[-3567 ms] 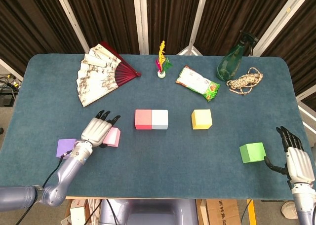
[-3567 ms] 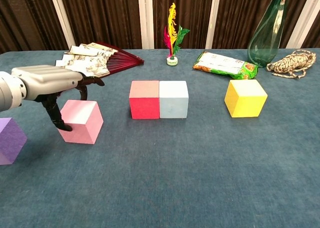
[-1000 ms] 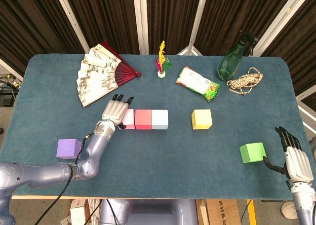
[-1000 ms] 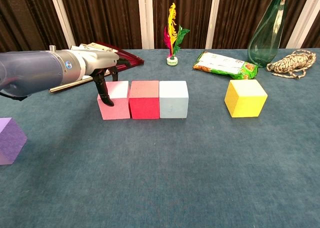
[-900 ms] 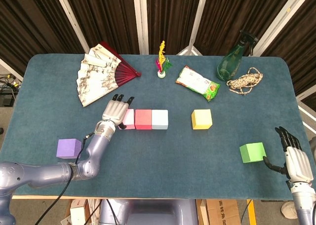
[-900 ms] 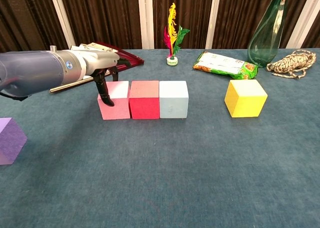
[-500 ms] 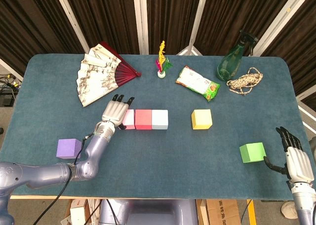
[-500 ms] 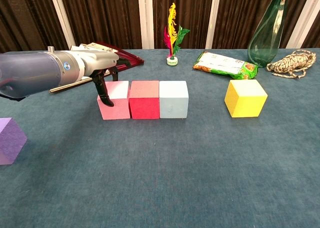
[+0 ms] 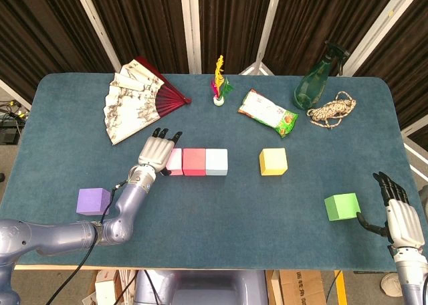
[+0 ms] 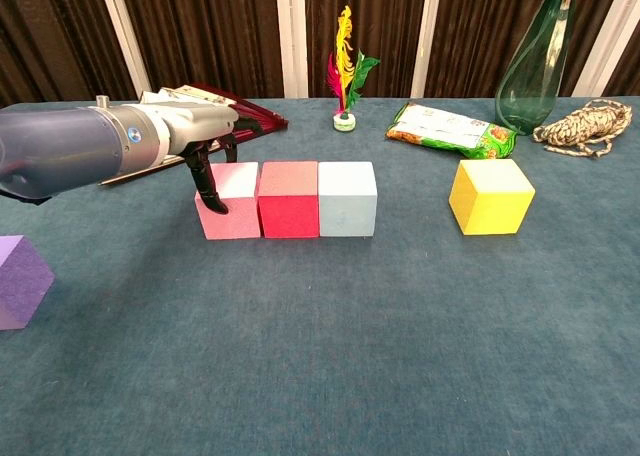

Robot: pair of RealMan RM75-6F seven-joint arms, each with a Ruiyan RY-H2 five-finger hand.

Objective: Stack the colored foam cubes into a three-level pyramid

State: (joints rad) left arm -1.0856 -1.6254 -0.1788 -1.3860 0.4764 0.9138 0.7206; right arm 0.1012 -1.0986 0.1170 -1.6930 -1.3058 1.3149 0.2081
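Three cubes form a row at the table's middle: pink cube [image 9: 174,161] [image 10: 232,211], red cube [image 9: 194,162] [image 10: 289,198] and light blue cube [image 9: 216,162] [image 10: 347,198], side by side and touching. My left hand [image 9: 155,153] [image 10: 190,136] holds the pink cube, with its fingers behind the back face and its thumb against the left front face. The yellow cube [image 9: 273,162] [image 10: 490,196] stands alone to the right. Near the left edge sits a purple cube [image 9: 93,201] [image 10: 20,281]. The green cube [image 9: 342,206] lies at the front right. Just right of it, my right hand [image 9: 401,218] is open and empty.
At the back of the table lie a paper fan [image 9: 137,97], a feather shuttlecock [image 9: 219,84], a snack bag [image 9: 267,112], a green bottle [image 9: 314,81] and a coil of rope [image 9: 332,110].
My left hand carried the pink cube from near the purple cube rightward and set it against the red cube. Over the last second nothing has moved.
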